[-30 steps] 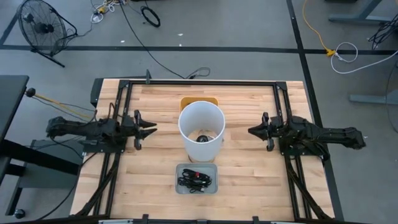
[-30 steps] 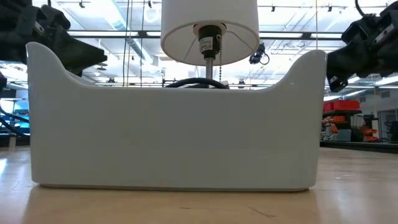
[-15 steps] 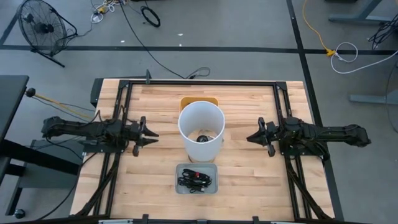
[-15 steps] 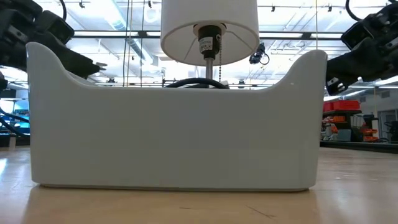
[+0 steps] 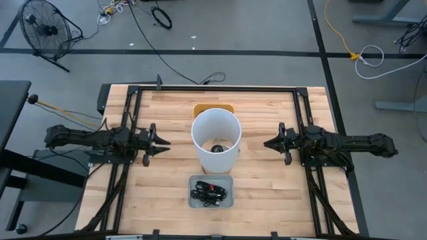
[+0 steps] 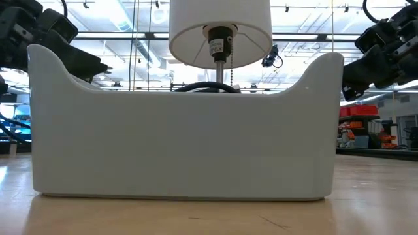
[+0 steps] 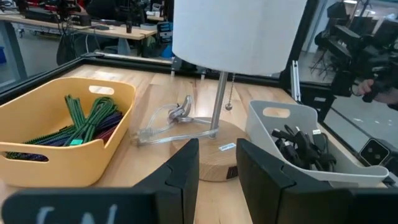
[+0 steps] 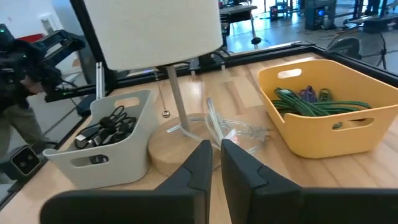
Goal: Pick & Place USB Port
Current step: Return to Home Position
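Both my arms have shifted slightly. My left gripper (image 5: pixel 164 142) hovers at 9 o'clock of the white-shaded table lamp (image 5: pixel 215 133), fingers slightly apart, and my right gripper (image 5: pixel 267 143) at 3 o'clock, fingers together. Black charger cables (image 5: pixel 209 194) lie in the white plastic bin (image 5: pixel 192 198) at 6 o'clock.

Grey concrete floor (image 5: pixel 253 33), black floor fan (image 5: pixel 41 27), loose cables (image 5: pixel 370 55), ceiling strip lights (image 6: pixel 124 26)

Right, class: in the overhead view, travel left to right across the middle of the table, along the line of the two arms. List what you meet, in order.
left pincer → white lamp shade → right pincer
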